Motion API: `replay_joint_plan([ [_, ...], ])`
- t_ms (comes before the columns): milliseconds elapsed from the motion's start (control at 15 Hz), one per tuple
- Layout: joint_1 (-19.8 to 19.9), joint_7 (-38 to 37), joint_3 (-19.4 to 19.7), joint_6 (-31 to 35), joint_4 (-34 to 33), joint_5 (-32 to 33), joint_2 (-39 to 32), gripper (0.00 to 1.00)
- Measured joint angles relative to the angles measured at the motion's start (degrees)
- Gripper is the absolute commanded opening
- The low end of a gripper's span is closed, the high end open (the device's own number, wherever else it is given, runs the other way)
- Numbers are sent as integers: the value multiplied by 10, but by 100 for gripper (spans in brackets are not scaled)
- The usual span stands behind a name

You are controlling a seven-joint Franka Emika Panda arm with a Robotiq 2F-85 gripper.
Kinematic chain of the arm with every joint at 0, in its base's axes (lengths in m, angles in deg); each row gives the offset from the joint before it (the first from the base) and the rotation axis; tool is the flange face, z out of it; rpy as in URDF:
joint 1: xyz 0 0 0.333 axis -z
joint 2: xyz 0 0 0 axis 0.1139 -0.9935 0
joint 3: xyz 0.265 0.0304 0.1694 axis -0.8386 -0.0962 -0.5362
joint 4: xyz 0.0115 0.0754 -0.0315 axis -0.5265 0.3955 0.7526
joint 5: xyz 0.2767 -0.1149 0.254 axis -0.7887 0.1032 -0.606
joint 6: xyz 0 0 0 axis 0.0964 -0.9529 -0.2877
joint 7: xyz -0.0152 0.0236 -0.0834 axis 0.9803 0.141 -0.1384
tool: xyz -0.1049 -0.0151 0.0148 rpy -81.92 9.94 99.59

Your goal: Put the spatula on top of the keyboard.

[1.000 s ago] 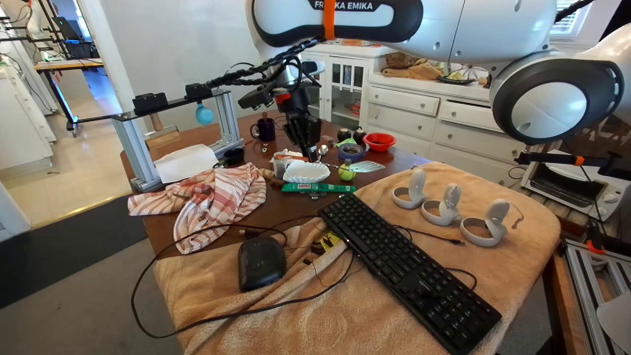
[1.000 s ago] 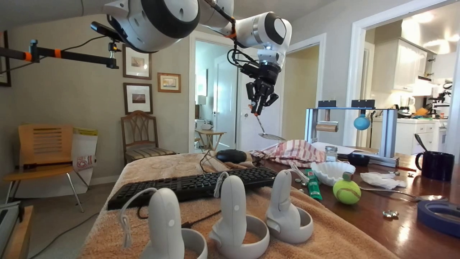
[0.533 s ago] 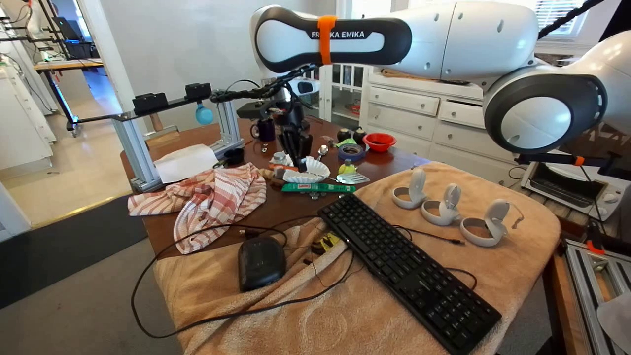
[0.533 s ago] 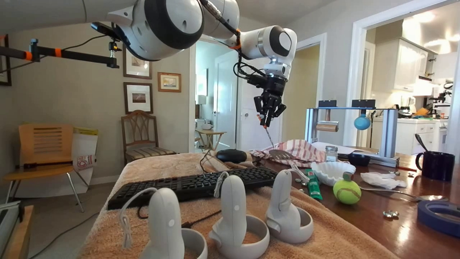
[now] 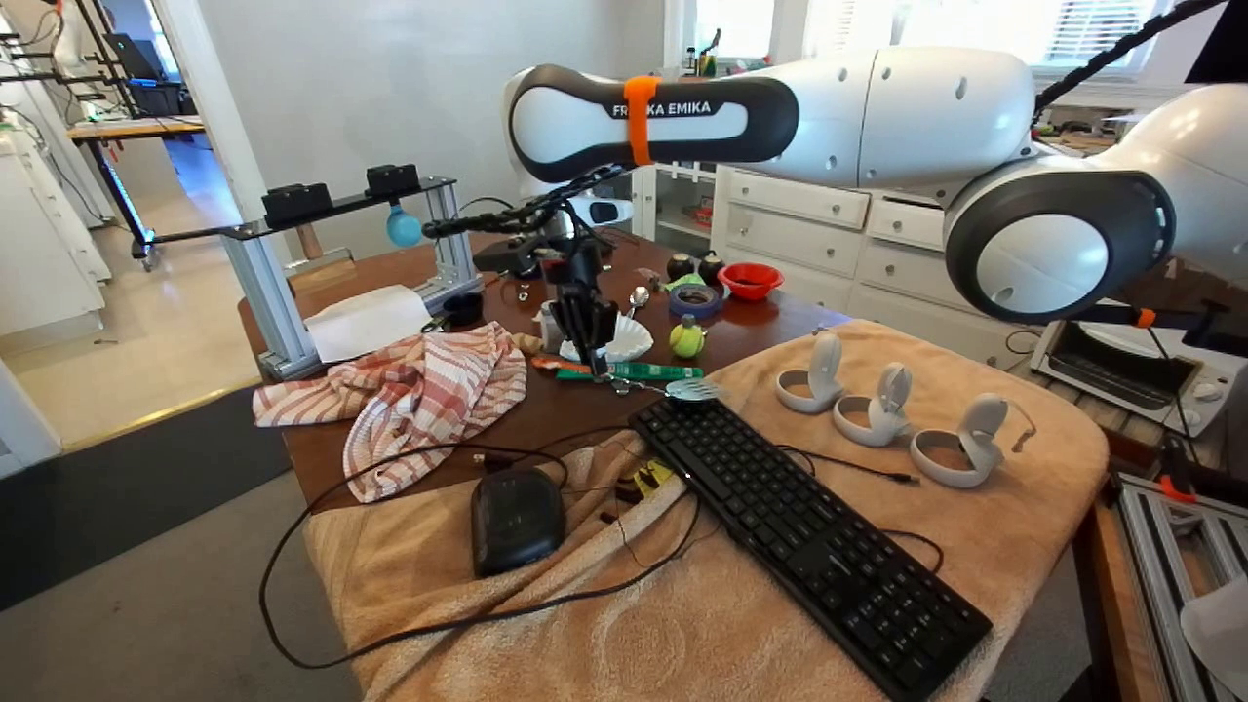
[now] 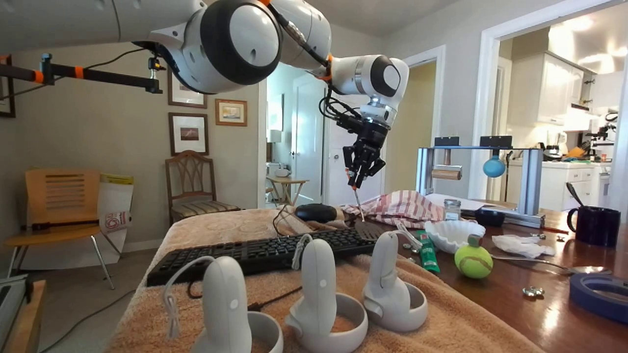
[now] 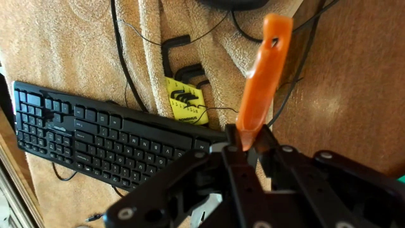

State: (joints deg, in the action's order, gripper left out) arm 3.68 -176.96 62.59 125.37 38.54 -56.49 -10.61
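Note:
My gripper (image 5: 598,369) is shut on the orange handle of the spatula (image 5: 694,390), seen in both exterior views, with the gripper (image 6: 355,185) pointing down. The slotted metal blade (image 6: 368,229) hangs low at one narrow end of the keyboard; I cannot tell if it touches the keys. The long black keyboard (image 5: 809,536) lies on the tan towel, and it also shows in an exterior view (image 6: 265,250) and the wrist view (image 7: 120,136). In the wrist view the fingertips (image 7: 248,136) pinch the orange handle (image 7: 265,72), and the fingers hide most of the blade.
A black mouse-like device (image 5: 517,522) with a looping cable lies beside the keyboard. Several white controllers (image 5: 873,409) stand on its other side. A yellow hex key set (image 7: 186,101) lies by its edge. A green tube (image 5: 634,371), white fluted dish (image 5: 629,339) and tennis ball (image 5: 686,338) are nearby.
My gripper has come down with the spatula held in it. The blade has moved from above the table items down to the far end of the keyboard.

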Motion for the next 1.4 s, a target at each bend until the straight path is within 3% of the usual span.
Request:
replay_joint_plan([
  [333, 9, 1, -11, -29, 1, -15, -2, 5],
  [667, 16, -7, -16, -133, 1, -20, -2, 5],
  [1067, 16, -55, 9, -234, 2, -10, -5, 5],
  [1400, 15, -82, 37, -261, 1, 19, -14, 5],
])
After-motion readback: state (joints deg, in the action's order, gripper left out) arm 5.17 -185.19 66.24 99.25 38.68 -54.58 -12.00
